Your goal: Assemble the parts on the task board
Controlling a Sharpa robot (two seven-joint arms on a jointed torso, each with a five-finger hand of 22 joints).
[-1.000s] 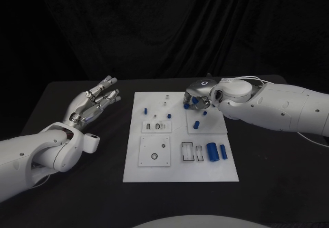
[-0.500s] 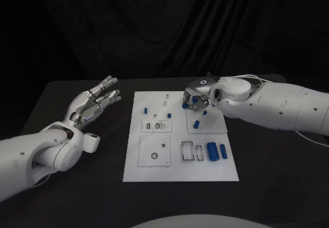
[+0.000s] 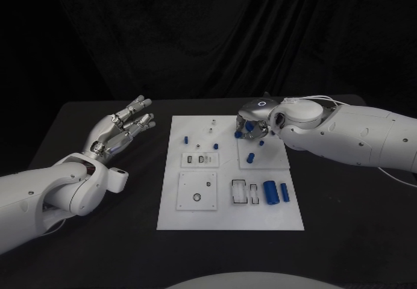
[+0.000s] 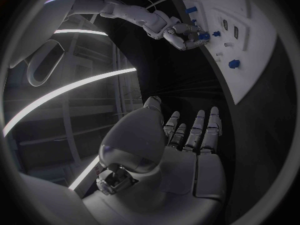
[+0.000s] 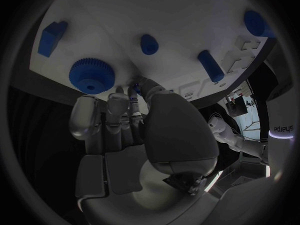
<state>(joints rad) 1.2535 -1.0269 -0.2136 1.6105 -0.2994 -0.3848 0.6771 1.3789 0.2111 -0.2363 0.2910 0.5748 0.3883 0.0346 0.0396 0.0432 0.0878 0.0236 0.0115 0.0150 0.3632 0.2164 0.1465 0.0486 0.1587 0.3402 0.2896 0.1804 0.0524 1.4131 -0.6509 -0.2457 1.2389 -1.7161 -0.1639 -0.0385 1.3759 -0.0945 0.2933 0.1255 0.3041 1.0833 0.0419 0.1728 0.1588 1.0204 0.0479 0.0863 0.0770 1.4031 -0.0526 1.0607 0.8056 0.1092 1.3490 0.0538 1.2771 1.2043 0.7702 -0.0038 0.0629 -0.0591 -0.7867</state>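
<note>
The white task board lies in the middle of the black table. My right hand hovers over its far right corner, fingers curled in, pinching a small blue part between thumb and finger. Just below the fingertips the right wrist view shows a blue gear, a blue block and two blue pegs on the board. Two blue cylinders lie side by side at the board's near right. My left hand is held off the board's left edge, fingers spread, holding nothing.
More small blue pieces stand on the board: one near its left edge, one mid-right. Recessed slots and square plates occupy the near half. Bare black table surrounds the board.
My right hand has stayed in place over the board's far corner, still curled. The left hand has not moved.
</note>
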